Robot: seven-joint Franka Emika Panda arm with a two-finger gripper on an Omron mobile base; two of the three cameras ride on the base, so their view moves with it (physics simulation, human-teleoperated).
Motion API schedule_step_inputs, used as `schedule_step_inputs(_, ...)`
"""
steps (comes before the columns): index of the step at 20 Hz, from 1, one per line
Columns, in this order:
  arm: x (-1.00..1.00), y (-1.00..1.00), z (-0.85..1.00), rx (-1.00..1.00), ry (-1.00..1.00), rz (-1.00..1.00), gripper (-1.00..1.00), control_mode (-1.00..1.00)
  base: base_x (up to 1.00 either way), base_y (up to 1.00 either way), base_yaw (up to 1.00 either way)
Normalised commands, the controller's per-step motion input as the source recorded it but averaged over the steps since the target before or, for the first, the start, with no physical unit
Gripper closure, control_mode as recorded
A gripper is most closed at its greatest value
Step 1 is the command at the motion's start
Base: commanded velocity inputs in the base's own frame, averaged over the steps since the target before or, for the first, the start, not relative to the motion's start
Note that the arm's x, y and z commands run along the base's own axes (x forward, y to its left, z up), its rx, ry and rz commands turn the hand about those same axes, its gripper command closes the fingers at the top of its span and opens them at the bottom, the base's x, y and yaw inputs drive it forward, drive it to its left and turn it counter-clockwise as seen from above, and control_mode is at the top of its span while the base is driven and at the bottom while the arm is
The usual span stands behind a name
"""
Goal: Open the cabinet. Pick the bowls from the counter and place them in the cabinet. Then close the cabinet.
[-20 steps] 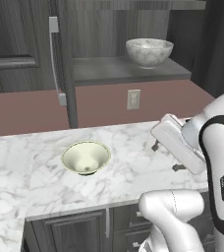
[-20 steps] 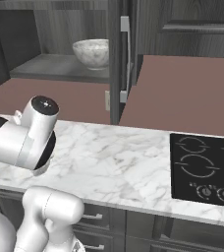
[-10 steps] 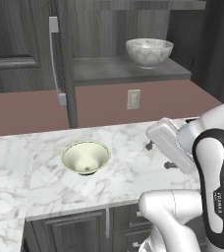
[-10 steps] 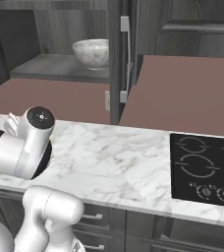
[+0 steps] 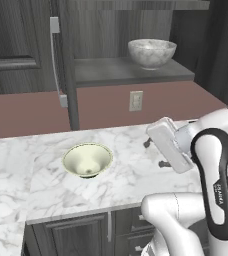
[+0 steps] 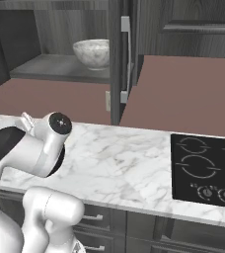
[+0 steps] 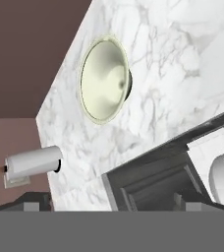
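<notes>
While low over counter (image 5: 46,170), gripper (image 5: 153,153) beside cream bowl (image 5: 87,160)

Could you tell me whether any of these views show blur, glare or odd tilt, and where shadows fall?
Left base view: sharp, evenly lit; the pale cream flared-rim bowl has soft shading inside and casts hardly any shadow on the white marble counter. Right base view: sharp; the open dark grey cabinet is dim around the marbled grey-white bowl. Hand view: rolled, so the counter runs diagonally.

Glossy veined marble counter (image 5: 41,170), smooth cream bowl (image 5: 87,160), matt dark wood-grain cabinet (image 5: 16,45).
</notes>
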Motion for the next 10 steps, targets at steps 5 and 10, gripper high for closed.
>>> schedule_step_inputs(5,0.34,0.03,-0.39,0.05,-0.05,0.11,-1.00,-1.00,0.00,0.00,0.00)
schedule_step_inputs(10,0.35,0.11,-0.32,0.01,-0.07,0.04,-1.00,-1.00,0.00,0.00,0.00)
